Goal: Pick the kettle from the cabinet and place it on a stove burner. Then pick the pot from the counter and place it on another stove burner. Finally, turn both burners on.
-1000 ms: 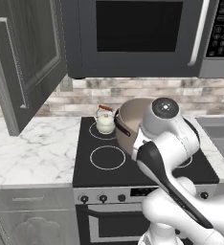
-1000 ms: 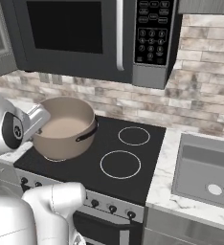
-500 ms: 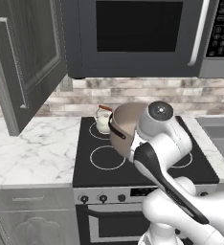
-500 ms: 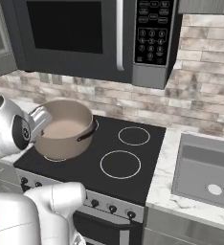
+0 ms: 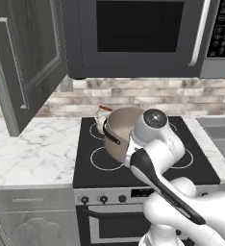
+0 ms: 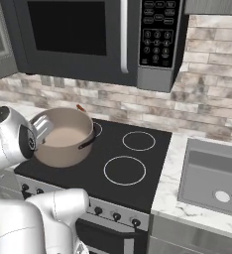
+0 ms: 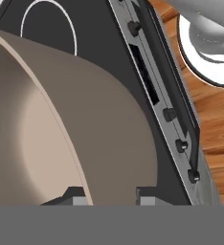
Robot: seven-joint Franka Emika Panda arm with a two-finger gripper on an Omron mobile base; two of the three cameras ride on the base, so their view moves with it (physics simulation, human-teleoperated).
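From my seat the fingers (image 7: 106, 195) sit astride the pot (image 6: 64, 136) rim, one tip inside the wall and one outside, clamped on it, so I read the pot as held. Nearest the base are the stove knobs (image 5: 103, 198) along the front panel, untouched as far as I can judge. Over the last second the pot has travelled leftward across the cooktop (image 6: 152, 163): it was further toward the middle of the glass, and now it hangs over the front left burner (image 5: 101, 159), covering the right part of that ring in the left view. I cannot tell whether its base is on the glass or just above it. That puts the second placement nearly done, I judge; what remains is to set it down square on the ring, let go, then work two knobs. Behind the pot, on the back left burner, the kettle (image 5: 102, 122) stands just beside the pot wall, its reddish handle bar peeking over the rim; a careless nudge leftward could bump it. Beyond, left of the stove, the marble bench (image 5: 30, 149) and the cabinet door (image 5: 23, 53) hanging open.
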